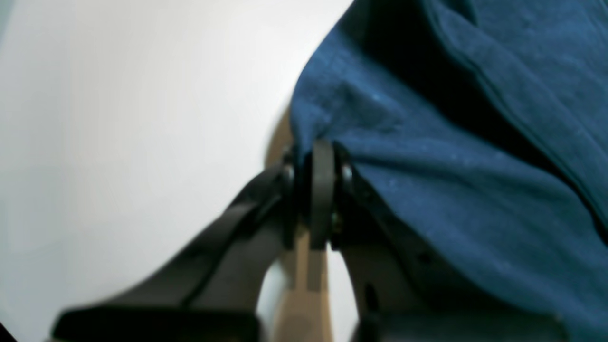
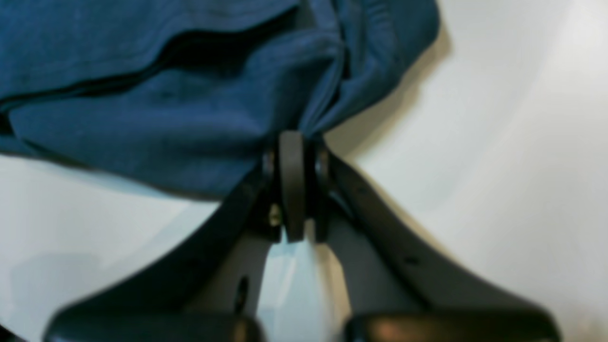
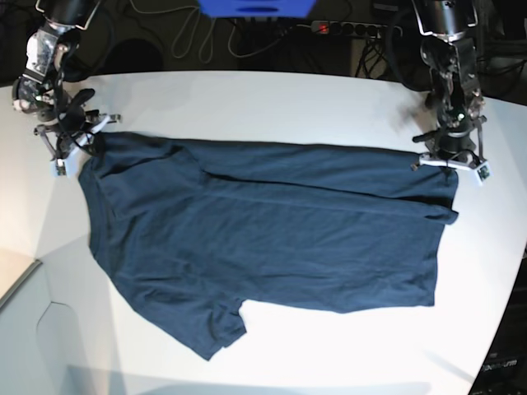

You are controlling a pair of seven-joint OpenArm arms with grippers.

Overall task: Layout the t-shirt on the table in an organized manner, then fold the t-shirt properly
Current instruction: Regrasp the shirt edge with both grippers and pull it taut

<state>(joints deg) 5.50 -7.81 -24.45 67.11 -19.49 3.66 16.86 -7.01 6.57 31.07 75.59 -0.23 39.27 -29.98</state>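
The dark navy t-shirt (image 3: pixel 263 230) lies spread across the white table (image 3: pixel 272 103), its far edge stretched between the two arms, with one sleeve at the front left. My left gripper (image 1: pixel 317 147) is shut on a bunched corner of the t-shirt (image 1: pixel 451 156); in the base view the left gripper (image 3: pixel 447 156) is at the shirt's far right corner. My right gripper (image 2: pixel 295 137) is shut on a gathered fold of the t-shirt (image 2: pixel 166 118); in the base view the right gripper (image 3: pixel 80 141) is at the shirt's far left corner. The neck label is out of sight.
Cables and a power strip (image 3: pixel 346 29) lie behind the table's far edge. The table's curved edge runs at the left front (image 3: pixel 33 271) and at the right (image 3: pixel 506 288). White tabletop shows beyond the shirt in front and behind.
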